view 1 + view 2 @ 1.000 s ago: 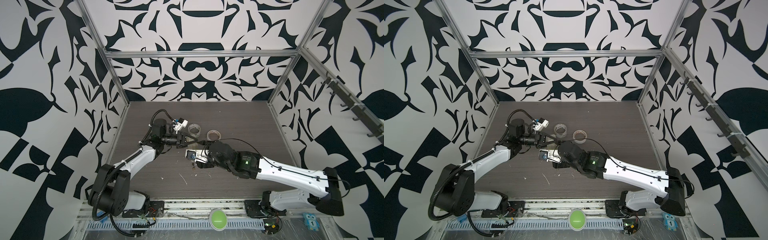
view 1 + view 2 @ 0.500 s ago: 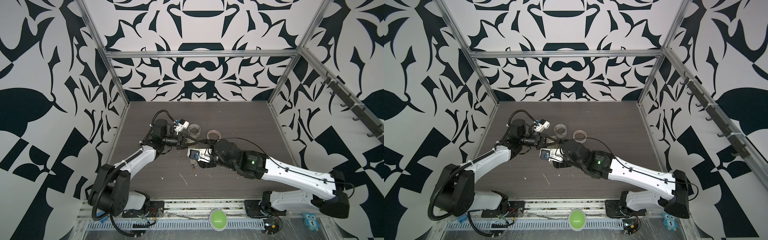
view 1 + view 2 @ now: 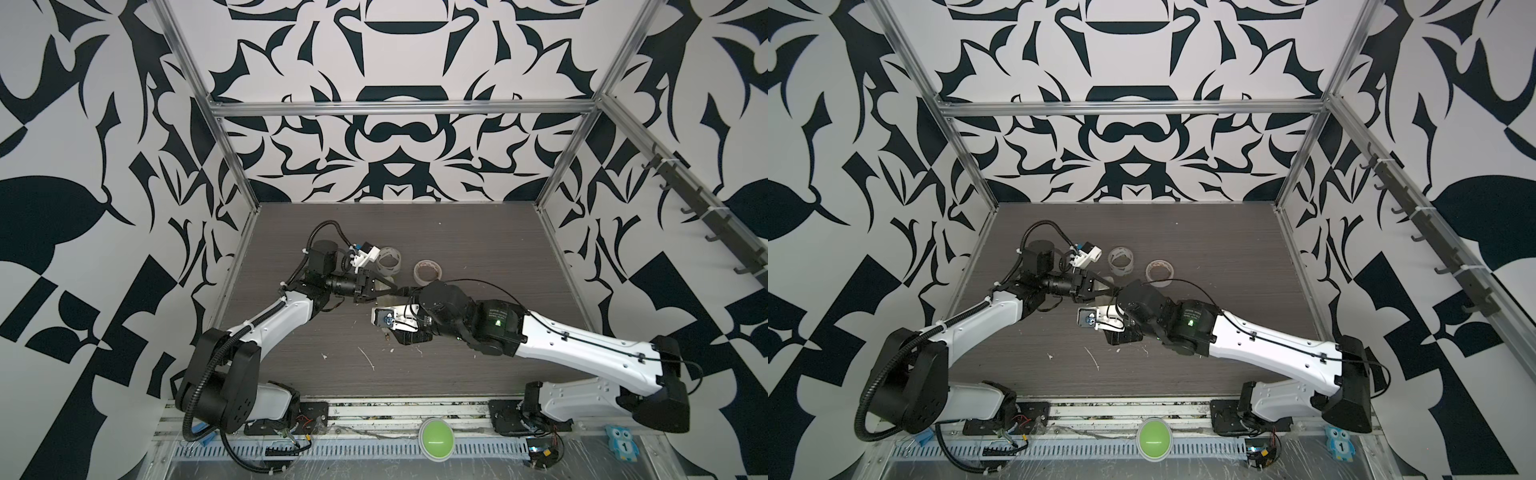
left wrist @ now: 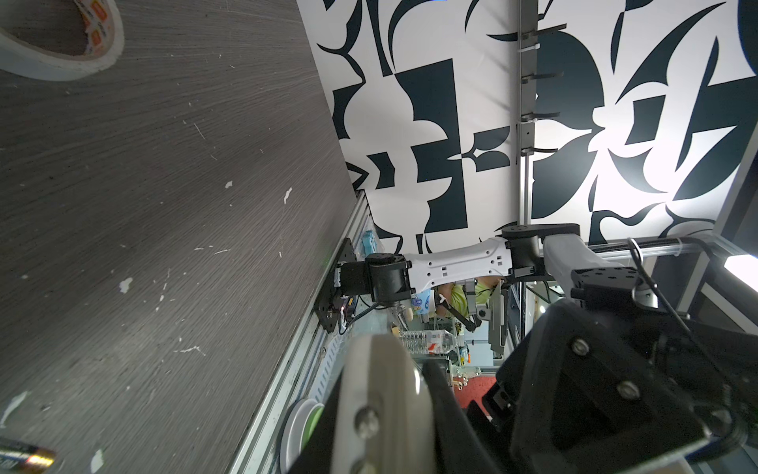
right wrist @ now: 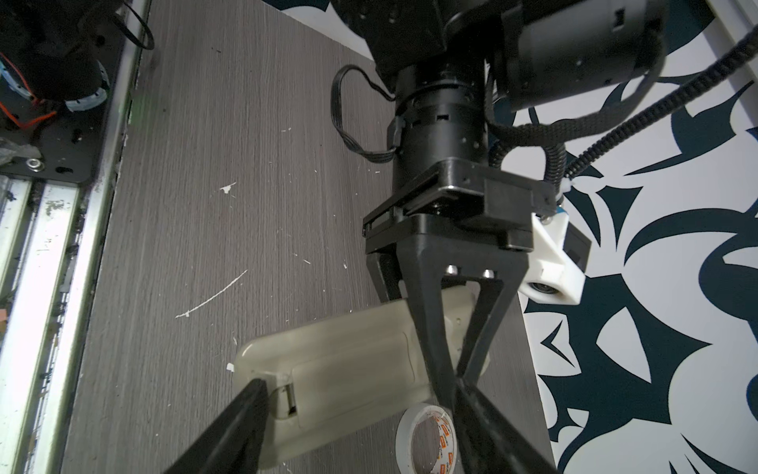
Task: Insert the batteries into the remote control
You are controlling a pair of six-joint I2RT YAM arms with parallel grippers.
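The remote control [image 5: 352,369] is off-white and is held back-up above the table, its battery cover slid slightly open at a notch [image 5: 287,398]. My right gripper [image 5: 359,383] is open and straddles it. One of its fingertips [image 5: 254,390] touches the notched end, and the other stands by the long side. My left gripper [image 5: 453,371] is shut on the remote, its tips resting at the remote's edge against that second finger. In both top views the left gripper [image 3: 405,289] [image 3: 1115,286] meets the right wrist, which hides the remote. One of the batteries [image 4: 24,457], dark with a gold end, lies on the table.
A white tape roll with orange print [image 5: 426,439] lies on the table. Two tape rolls [image 3: 388,266] [image 3: 428,272] stand just behind the grippers. White paint flecks [image 3: 368,357] dot the table. The left wall [image 5: 656,328] is near.
The right arm's forearm has shifted slightly while its wrist stays over the remote. The left arm has moved slightly. Neither gripper has changed.
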